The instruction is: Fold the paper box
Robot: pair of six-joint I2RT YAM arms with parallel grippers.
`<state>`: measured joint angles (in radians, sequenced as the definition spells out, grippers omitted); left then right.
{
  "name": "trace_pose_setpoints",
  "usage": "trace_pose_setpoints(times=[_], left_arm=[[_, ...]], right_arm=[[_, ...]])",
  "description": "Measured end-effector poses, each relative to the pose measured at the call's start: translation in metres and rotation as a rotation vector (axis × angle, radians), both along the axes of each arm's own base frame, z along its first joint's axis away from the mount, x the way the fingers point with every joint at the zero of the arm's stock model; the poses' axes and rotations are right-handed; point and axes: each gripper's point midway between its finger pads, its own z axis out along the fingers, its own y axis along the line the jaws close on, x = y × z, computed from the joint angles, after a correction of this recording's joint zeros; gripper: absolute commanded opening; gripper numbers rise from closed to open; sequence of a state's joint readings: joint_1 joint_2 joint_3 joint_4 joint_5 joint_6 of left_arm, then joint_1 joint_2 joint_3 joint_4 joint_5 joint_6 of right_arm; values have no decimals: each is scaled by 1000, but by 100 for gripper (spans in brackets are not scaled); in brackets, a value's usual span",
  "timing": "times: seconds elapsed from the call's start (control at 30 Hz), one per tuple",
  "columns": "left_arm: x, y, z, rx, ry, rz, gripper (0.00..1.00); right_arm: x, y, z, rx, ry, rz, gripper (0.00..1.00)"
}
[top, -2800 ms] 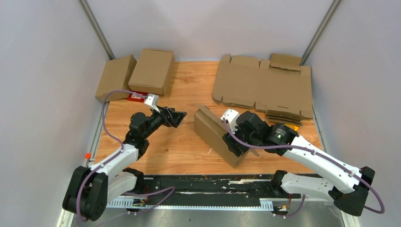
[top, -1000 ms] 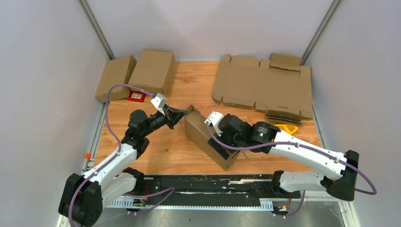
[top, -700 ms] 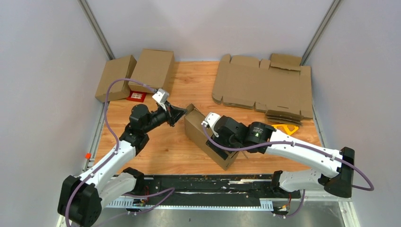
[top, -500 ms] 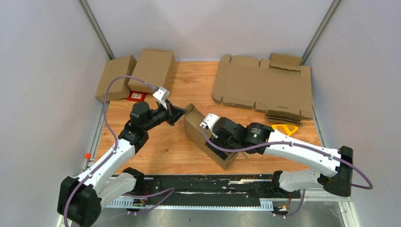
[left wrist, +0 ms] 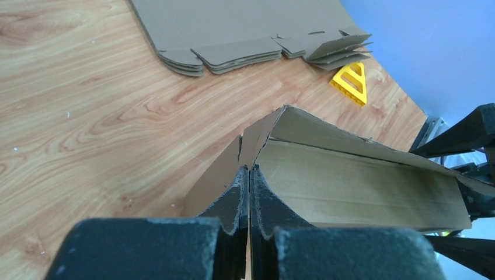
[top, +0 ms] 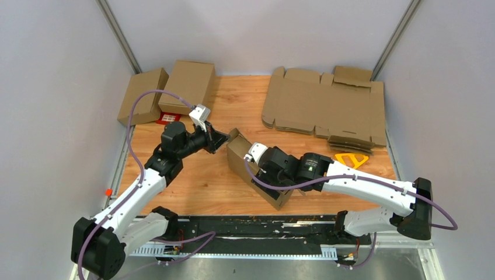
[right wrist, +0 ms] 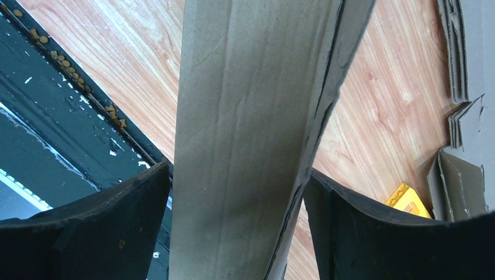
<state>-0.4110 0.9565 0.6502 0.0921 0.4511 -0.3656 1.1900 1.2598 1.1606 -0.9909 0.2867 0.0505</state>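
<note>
paper box point(left wrist: 350, 186), wrist view shows closed left claw point(left wrist: 250, 174) at corner

Two closed boxes point(top: 188, 87), one paper box point(top: 238, 160), one triangle point(top: 350, 159)

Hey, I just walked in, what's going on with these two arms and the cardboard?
Both arms are working on the paper box. The right gripper straddles its long body, a finger against each side. The left gripper is shut, its tip against the raised end flap. The box is only partly formed. A stack of flat cardboard sheets lies at the far right.
</note>
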Motion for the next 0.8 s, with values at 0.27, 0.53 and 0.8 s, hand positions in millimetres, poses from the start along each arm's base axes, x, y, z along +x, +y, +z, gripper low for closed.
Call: trace_pose_setpoints(times=[0.27,0.53,0.8], left_arm=[[2,-2,1,-18,71,15,0],[0,-6,0,-52,127,15,0],[-1,-6,-3,-60,139,16,0]], right_arm=[[0,0,0,-1,-2,-1,86],[1,0,2,10,-8,-6,91],[1,0,3,17,-9,-10,91]])
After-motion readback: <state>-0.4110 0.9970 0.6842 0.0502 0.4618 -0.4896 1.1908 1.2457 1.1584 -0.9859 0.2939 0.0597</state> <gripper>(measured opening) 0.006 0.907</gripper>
